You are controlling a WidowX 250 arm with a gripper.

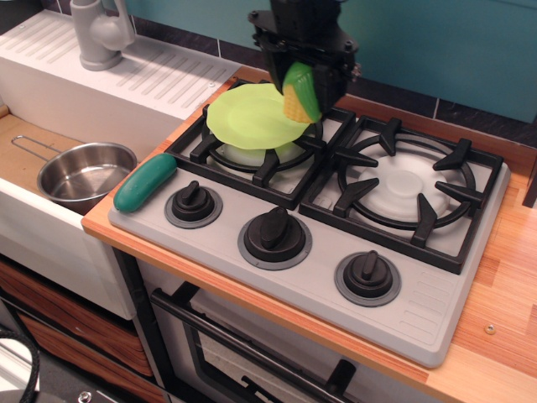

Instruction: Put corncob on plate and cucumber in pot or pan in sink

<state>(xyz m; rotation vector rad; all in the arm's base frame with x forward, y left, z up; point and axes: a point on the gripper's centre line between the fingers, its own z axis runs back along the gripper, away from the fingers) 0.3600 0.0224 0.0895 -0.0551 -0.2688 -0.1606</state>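
- Knobs (pixel 275 234), three black ones, run along the front of the grey stove (pixel 419 311), nearest the camera.
- Cucumber (pixel 145 182), dark green, lies on the stove's front-left corner, at nine o'clock from the left knob, one end reaching over the edge toward the sink (pixel 17 201).
- Steel pot (pixel 86 173) sits in the sink, just beside the cucumber at its nine o'clock, wire handle pointing left.
- Lime-green plate (pixel 247 117) rests on the rear-left burner grate, at twelve o'clock from the left knob.
- Gripper (pixel 300 84) hangs over the plate's right edge, at its three o'clock, jaws clamped on the corncob (pixel 300 94), yellow end down.
- Grey tap (pixel 101 34) stands on the ribbed drainboard, far left.
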